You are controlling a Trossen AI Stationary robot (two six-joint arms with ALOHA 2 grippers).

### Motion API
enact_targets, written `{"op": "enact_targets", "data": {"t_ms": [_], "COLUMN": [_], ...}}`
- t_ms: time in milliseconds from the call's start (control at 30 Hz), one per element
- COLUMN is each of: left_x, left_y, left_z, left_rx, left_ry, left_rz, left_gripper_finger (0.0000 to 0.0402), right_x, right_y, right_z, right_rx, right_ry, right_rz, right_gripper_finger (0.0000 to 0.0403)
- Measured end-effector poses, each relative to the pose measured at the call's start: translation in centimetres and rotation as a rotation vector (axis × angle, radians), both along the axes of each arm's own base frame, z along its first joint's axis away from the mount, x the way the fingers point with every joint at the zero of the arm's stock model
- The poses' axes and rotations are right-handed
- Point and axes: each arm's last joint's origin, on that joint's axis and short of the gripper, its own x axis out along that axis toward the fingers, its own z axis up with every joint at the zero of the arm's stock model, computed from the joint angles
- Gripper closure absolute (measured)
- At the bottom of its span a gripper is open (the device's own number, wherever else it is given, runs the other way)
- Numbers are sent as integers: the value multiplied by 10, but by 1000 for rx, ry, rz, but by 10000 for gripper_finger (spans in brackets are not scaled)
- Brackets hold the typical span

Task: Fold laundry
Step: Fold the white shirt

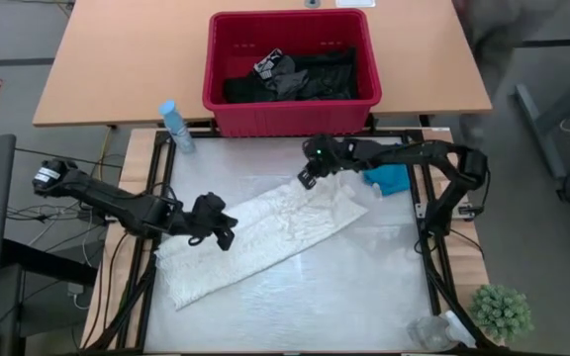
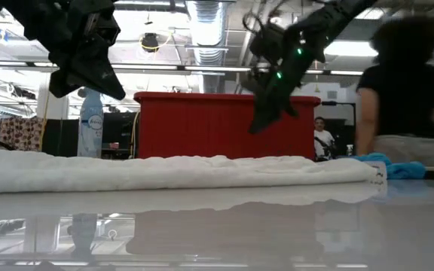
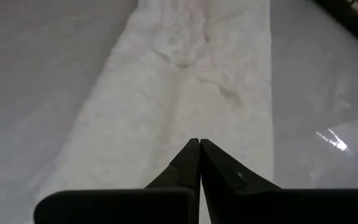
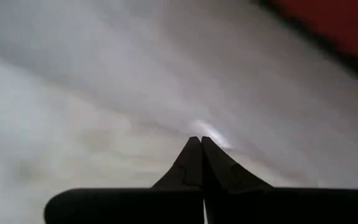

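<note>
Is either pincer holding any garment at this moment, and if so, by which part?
Nothing is held. The left pincer and right pincer are both shut and empty, raised above the white garment lying flat on the table.

Both arms are dark, jointed and slim, with black cables trailing along them. The right arm shows small green lights behind its jaws. The left arm bears a white label far back from its jaws.

- You have a red basket at the table's far edge.
- A spray bottle stands beside it.
- A small green plant sits at your near right corner.
- A person in black stands behind.
</note>
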Motion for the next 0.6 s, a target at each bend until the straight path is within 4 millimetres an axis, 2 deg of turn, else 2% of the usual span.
{"op": "enact_targets", "data": {"t_ms": [67,133,267,367,467,600], "left_x": [-2,-6,-20,-37,-53,-71], "left_y": [6,11,15,17,20,25], "left_z": [6,15,38,54,65,74], "left_rx": [15,34,39,63,104,165], "left_ry": [-21,-49,-140,-226,-296,-351], "left_rz": [3,-26,-149,-218,-231,-211], "left_gripper_finger": [401,401,401,401,401,401], "right_x": [13,29,62,90,121,160], "right_y": [20,48,107,142,168,189], "right_z": [10,11,-8,-16,-26,-36], "right_rx": [59,89,73,32,17,8], "right_ry": [-68,-114,-158,-206,-227,-244], "right_rz": [61,98,132,121,137,161], "right_gripper_finger": [387,387,387,387,387,387]}}
